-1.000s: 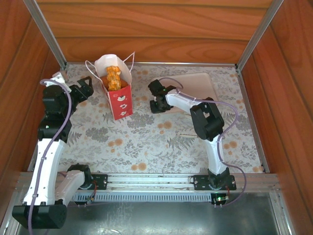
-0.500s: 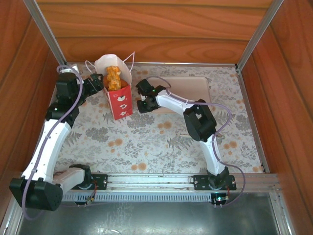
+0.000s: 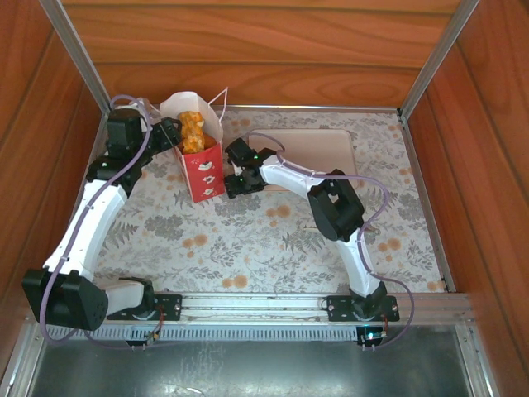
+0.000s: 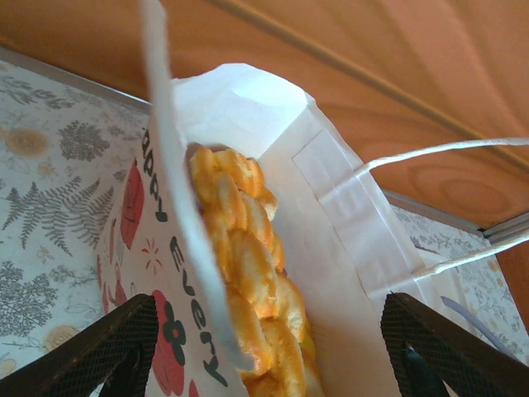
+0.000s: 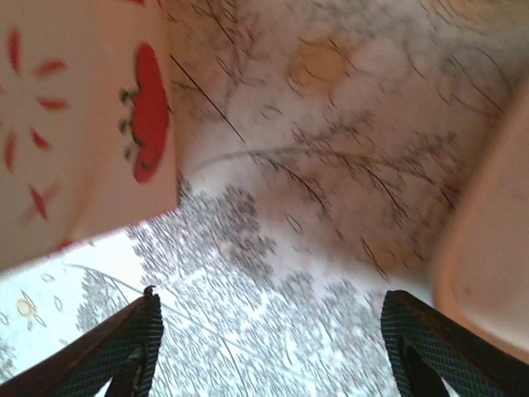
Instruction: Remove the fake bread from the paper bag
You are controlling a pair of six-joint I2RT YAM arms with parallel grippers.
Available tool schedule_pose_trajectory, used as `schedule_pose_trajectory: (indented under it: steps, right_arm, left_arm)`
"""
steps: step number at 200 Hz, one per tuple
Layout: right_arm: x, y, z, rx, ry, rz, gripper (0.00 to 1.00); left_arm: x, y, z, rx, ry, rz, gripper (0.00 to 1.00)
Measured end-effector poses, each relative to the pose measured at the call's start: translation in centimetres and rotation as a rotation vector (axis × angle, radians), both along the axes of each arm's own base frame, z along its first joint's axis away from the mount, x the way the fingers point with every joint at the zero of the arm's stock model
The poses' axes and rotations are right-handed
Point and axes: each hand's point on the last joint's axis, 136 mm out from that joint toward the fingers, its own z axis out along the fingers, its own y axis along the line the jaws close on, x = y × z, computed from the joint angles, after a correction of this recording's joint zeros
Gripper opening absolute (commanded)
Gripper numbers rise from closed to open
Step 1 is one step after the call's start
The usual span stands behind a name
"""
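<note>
The paper bag (image 3: 202, 169) stands upright at the back left of the table, white above and red below. Golden braided fake bread (image 3: 192, 130) pokes out of its open mouth. My left gripper (image 3: 172, 132) is at the bag's left upper edge. In the left wrist view it (image 4: 269, 356) is open, its fingers (image 4: 107, 347) on either side of the bag (image 4: 347, 231), with the bread (image 4: 248, 273) between them. My right gripper (image 3: 228, 175) is open, low beside the bag's right side. In the right wrist view it (image 5: 264, 356) has only tablecloth between its fingers, with the bag (image 5: 74, 124) at upper left.
A flat pale pink tray (image 3: 326, 145) lies at the back, right of the bag, under the right forearm; its edge (image 5: 488, 248) is close to the right fingers. Wooden walls close in the back and sides. The flowered tablecloth (image 3: 248, 240) covers the table.
The left arm has swung in to the bag's mouth, its jaws narrowing a little. The right gripper has moved left to the bag's side and gone from shut to open.
</note>
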Motion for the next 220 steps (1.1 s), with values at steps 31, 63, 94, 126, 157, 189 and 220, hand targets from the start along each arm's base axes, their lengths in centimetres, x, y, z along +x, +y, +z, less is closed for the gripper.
schedule_pose_trajectory:
  steps: [31,63,94,126,157,189,220]
  right_arm:
    - [-1.5,-3.6,3.2,-0.022,-0.031,-0.033,0.87]
    - [-3.0,-9.8,6.8,-0.013,-0.062,-0.131,0.96]
    - [-3.6,-18.3,6.5,-0.026,-0.043,-0.330,1.00]
    - [-4.9,-25.8,4.5,-0.049,0.006,-0.520,1.00]
    - [-4.7,-29.0,3.5,-0.021,0.033,-0.622,1.00]
    - [-3.5,-32.2,3.0,0.046,0.035,-0.734,1.00]
    - [-2.8,-34.9,2.4,0.117,0.033,-0.832,1.00]
  left_arm:
    - [-0.2,0.0,-0.4,0.008,0.017,-0.001,0.75]
    - [-0.3,0.0,-0.7,0.013,0.029,-0.002,0.75]
    - [-0.7,0.1,-0.9,0.020,0.033,-0.003,0.75]
    - [-1.5,0.2,0.0,0.023,0.008,-0.006,0.75]
    - [-1.9,0.4,0.8,0.031,-0.017,-0.005,0.75]
    - [-2.0,0.4,0.8,0.036,-0.016,-0.003,0.75]
    - [-2.1,0.5,0.4,0.041,-0.002,0.000,0.75]
